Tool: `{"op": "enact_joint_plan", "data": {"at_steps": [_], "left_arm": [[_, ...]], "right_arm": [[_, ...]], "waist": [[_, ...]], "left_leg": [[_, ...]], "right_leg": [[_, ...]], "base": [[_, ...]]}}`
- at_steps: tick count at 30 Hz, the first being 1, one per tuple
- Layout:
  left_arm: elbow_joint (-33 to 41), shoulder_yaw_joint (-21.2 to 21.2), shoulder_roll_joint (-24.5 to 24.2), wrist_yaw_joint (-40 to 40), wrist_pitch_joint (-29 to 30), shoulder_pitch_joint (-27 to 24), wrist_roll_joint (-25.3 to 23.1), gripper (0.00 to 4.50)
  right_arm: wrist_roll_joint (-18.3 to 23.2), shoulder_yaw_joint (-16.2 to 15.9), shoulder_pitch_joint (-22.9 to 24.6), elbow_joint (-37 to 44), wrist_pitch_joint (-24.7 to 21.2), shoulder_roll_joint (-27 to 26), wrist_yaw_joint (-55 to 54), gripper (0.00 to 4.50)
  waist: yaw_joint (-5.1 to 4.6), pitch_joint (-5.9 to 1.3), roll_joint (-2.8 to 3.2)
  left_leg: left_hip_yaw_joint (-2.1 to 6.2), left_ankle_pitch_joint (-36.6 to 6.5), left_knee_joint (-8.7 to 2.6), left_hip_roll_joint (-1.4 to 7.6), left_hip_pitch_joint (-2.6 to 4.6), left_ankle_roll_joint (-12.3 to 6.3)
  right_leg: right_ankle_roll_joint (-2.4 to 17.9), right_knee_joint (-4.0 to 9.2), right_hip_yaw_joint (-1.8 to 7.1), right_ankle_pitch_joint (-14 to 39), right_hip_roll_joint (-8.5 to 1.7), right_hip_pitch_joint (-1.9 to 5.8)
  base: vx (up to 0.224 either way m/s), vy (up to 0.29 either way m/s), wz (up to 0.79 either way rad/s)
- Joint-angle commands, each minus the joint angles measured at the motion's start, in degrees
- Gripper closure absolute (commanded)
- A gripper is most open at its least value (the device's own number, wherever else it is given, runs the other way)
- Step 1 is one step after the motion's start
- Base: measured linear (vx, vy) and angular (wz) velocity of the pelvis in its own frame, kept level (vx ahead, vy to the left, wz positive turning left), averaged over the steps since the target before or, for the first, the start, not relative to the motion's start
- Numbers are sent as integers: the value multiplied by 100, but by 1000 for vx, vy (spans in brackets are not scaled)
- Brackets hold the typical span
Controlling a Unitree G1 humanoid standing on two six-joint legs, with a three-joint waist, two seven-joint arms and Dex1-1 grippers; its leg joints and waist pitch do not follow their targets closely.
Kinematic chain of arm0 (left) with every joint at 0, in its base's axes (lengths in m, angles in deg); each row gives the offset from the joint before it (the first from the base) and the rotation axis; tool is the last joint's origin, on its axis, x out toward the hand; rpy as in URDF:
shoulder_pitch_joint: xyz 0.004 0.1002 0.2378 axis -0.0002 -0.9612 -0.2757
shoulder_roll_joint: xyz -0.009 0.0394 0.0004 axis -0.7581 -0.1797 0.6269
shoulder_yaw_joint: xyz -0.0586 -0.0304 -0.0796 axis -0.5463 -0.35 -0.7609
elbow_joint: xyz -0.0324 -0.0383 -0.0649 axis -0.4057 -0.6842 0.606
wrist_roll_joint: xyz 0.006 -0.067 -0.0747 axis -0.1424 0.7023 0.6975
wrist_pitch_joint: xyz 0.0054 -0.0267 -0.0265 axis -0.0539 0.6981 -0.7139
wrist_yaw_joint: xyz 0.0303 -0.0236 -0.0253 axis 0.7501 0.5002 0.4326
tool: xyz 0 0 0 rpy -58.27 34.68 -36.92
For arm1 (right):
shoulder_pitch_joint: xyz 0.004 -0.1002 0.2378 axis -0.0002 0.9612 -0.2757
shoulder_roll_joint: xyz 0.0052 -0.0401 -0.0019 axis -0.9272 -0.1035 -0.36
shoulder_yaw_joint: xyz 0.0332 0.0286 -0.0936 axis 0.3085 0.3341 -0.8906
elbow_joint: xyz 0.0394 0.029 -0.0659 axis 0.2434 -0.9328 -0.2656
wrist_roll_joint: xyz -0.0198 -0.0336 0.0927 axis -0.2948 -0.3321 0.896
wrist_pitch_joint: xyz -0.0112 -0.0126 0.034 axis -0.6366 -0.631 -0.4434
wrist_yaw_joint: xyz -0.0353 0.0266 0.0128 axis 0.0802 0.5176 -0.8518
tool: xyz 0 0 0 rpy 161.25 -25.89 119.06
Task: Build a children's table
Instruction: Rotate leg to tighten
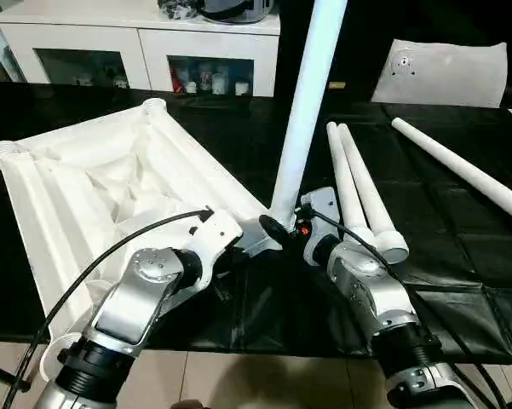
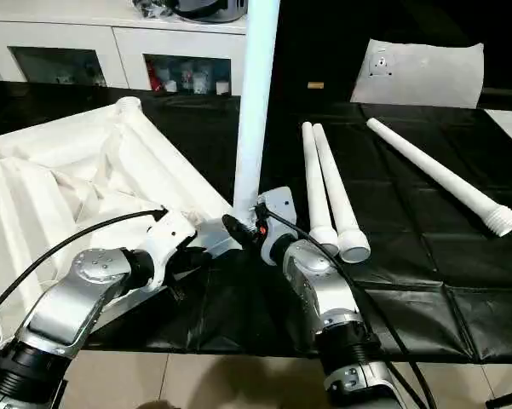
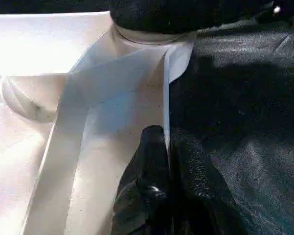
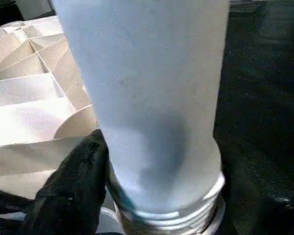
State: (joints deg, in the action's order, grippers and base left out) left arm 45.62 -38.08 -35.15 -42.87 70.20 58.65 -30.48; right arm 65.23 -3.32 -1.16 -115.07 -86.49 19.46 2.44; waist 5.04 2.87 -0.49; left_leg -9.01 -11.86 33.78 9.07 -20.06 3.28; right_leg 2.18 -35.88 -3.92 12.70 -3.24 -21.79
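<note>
The children's table top [image 1: 94, 187] lies upside down on the black work table, ribbed underside up. One white leg [image 1: 307, 102] stands upright in its near right corner socket; the leg's threaded end [image 4: 171, 215] shows just above the socket. My left gripper [image 3: 166, 134] is shut on the top's thin rim wall [image 3: 166, 83] close to that corner. My right gripper [image 1: 281, 226] straddles the base of the upright leg. One finger [image 4: 78, 181] touches the leg's side and the other stands off it, so the jaws are open.
Two loose legs [image 1: 362, 192] lie side by side just right of my right gripper, and a third [image 1: 460, 170] lies farther right. A white bag [image 1: 443, 72] sits at the back right. A white cabinet [image 1: 136, 43] stands behind the table.
</note>
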Motion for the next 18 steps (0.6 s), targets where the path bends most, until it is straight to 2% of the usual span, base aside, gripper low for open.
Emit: {"op": "enact_joint_plan", "data": {"at_steps": [1, 2, 3, 4, 5, 7, 9, 10, 13, 15, 16, 18], "left_arm": [[6, 87, -40, -93, -102, 117, -41, 450], [-47, 84, -127, -182, -204, 142, -19, 450], [-68, 85, -165, -220, -251, 149, -7, 450], [-87, 88, -198, -252, -297, 156, 6, 450], [-186, 93, -311, -380, -479, 172, 55, 450], [-308, 111, -419, -595, -863, 185, 131, 450], [-378, 116, -515, -776, -1006, 188, 182, 450], [-453, 158, -650, -1046, -1161, 202, 239, 450], [-508, 200, -749, -1230, -1293, 219, 259, 450], [-574, 311, -934, -1672, -1660, 202, 324, 450], [-627, 432, -1090, -1999, -1926, 198, 325, 450], [-746, 578, -1273, -2317, -2203, 220, 317, 450]], "right_arm": [[54, -237, 195, -203, -133, -122, 257, 69], [68, -218, 244, -121, -71, -53, 309, 58], [73, -211, 269, -80, -44, -22, 332, 52], [78, -205, 290, -44, -27, 3, 349, 52], [130, -147, 402, 150, 41, 157, 527, 24], [172, -118, 518, 353, 118, 341, 742, 15], [222, -145, 652, 610, 164, 574, 1039, 6], [335, -177, 812, 941, 198, 876, 1492, 6], [394, -206, 912, 1159, 234, 1106, 1803, 6], [476, -173, 987, 1410, 205, 1426, 2165, 6], [520, -185, 1014, 1553, 169, 1655, 2437, 6], [574, -228, 1045, 1718, 94, 1936, 2766, 6]], "waist": [[28, -277, 67], [23, -278, 58], [23, -278, 80], [30, -286, 68], [25, -285, 59], [59, -297, 62], [79, -289, 50], [91, -287, 48], [130, -279, 38], [141, -276, 64], [162, -279, 33], [187, -284, 47]], "left_leg": [[147, -882, -449, 411, -19, -149], [145, -880, -454, 412, -18, -151], [140, -896, -448, 410, -9, -157], [145, -846, -445, 409, -23, -170], [147, -812, -449, 411, -31, -180], [134, -744, -428, 403, -23, -238], [138, -710, -432, 413, -23, -289], [137, -722, -432, 409, -19, -319], [128, -736, -429, 418, -22, -371], [138, -809, -437, 420, -13, -353], [139, -815, -431, 420, -10, -397], [130, -741, -424, 426, 4, -423]], "right_leg": [[955, 509, 377, 1064, -585, 238], [964, 508, 375, 1029, -580, 243], [972, 514, 376, 976, -574, 233], [991, 496, 379, 851, -583, 256], [1001, 487, 376, 794, -579, 260], [977, 490, 375, 699, -582, 263], [976, 485, 370, 626, -577, 271], [968, 494, 365, 673, -577, 269], [949, 498, 368, 725, -578, 267], [969, 511, 361, 901, -585, 256], [906, 528, 372, 938, -585, 269], [905, 503, 377, 815, -572, 251]], "base": [[0, 0, 0], [0, 0, 0], [0, 0, 0], [0, 0, 0], [0, 0, 0], [0, 0, 0], [0, 0, 0], [0, 0, 0], [0, 0, 0], [0, 0, 0], [0, 0, 0], [0, 0, 0]]}}
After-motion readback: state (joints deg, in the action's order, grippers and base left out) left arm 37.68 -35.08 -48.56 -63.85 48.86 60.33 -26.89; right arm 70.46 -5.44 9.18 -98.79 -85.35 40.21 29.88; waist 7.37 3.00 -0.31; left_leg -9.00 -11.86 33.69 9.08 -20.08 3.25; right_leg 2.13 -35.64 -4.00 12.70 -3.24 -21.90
